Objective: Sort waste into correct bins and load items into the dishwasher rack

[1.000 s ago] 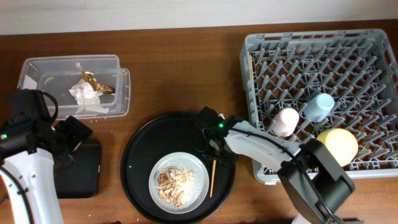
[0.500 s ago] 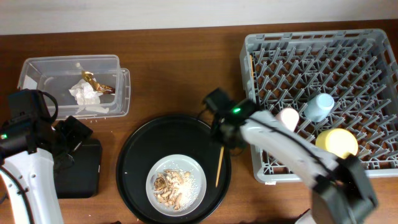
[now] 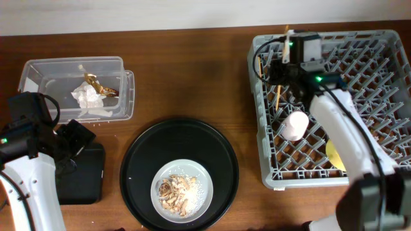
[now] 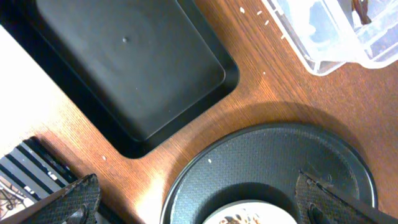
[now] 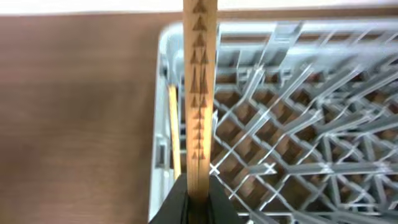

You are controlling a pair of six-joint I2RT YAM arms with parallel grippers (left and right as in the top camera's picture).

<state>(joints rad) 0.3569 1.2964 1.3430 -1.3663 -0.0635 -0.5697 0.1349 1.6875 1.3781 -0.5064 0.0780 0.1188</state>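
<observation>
My right gripper is shut on a wooden chopstick above the back-left corner of the grey dishwasher rack. In the right wrist view the chopstick stands up from my gripper. A second chopstick lies inside the rack's left wall. A pink cup and a yellow bowl sit in the rack; the blue cup is hidden. The plate holds food scraps. Paper waste lies in the clear tub. My left gripper is open over the black rectangular tray.
The plate rests on a large round black tray at the front centre. The left wrist view shows the black rectangular tray, the round tray, the tub's corner and my open gripper.
My right gripper lifted the chopstick off the round black tray and carried it back and right to the rack's back-left corner. The left arm has not moved.
</observation>
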